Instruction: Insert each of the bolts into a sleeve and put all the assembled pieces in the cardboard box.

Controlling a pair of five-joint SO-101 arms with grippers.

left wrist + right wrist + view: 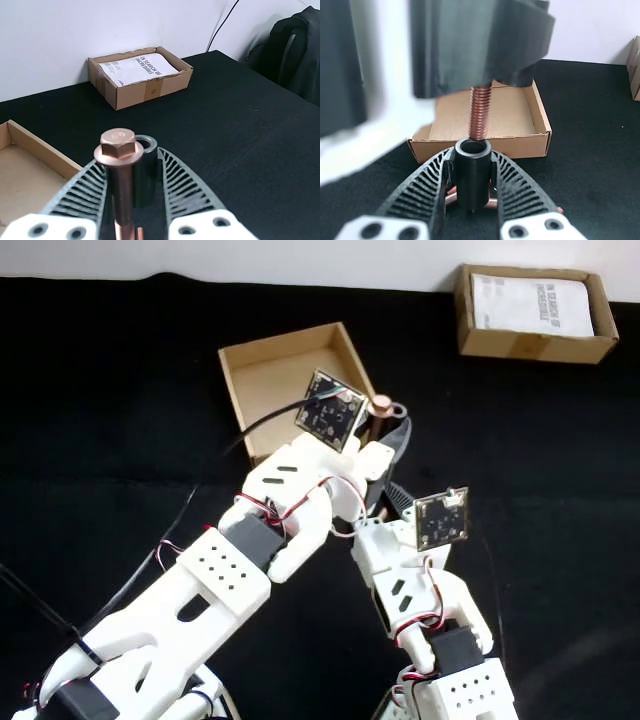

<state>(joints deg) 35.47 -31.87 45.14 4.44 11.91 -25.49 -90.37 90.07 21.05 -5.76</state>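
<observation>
Sleeve (472,176) clamped in right claw (473,158) — bolt (480,112) tip at its mouth.

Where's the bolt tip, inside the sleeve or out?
Out. In the right wrist view the bolt ends at the far rim of the sleeve; its bore shows empty.

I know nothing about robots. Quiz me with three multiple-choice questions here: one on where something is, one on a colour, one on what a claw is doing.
1. Where is the bolt's threaded end? A in a box; B at the sleeve's open top; C flat on the table.
2. The bolt's colour? A copper; B blue; C white.
3. The right gripper is: A open; B shut on the sleeve; C shut on a box.
Answers: B, threads meet its rim; A, it shines copper; B, fingers clamp the sleeve.
</observation>
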